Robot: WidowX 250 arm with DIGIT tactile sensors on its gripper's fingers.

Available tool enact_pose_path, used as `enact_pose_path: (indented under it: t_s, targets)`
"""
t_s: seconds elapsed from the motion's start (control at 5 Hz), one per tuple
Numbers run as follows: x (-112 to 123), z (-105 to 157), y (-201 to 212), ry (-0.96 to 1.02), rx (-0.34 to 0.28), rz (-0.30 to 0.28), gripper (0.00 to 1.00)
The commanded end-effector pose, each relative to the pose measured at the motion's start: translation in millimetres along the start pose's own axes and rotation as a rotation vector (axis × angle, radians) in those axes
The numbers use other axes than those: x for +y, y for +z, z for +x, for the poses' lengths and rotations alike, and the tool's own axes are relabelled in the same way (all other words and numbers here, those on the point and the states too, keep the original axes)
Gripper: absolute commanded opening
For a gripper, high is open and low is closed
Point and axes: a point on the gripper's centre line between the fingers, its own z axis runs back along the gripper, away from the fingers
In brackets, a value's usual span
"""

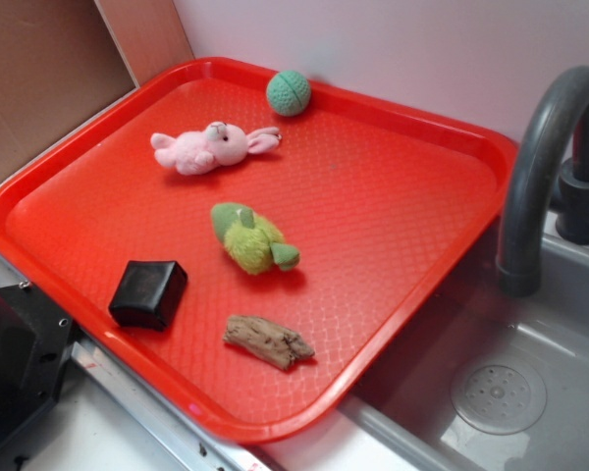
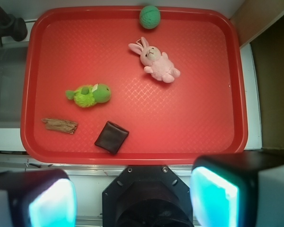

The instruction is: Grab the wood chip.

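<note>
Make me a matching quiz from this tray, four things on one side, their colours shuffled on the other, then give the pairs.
Things:
1. ball
2. bunny
3. box
4. wood chip

Colours:
A. black
B. grey-brown
C. teal green
D. pink

Pairs: 1-C, 2-D, 3-A, 4-B

Gripper [image 2: 132, 198] held high, well back from the red tray [image 2: 132, 153], jaws spread wide apart, nothing between its fingers [image 2: 213, 194].
</note>
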Motion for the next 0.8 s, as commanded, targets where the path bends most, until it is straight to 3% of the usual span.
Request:
enact_pose_path:
  t_s: [0.0, 0.2, 0.4, 0.6]
  targets:
    - [0.0, 0.0, 0.0, 0.0, 0.0, 0.0, 1.0]
    - [-4.3, 13.1, -11.4, -0.162, 0.043, -0.029, 1.0]
    - [-15.3, 32.2, -26.9, -0.352, 0.067, -0.021, 1.0]
    - [-37.8, 52.0, -52.1, -0.592, 0.061, -0.034, 1.0]
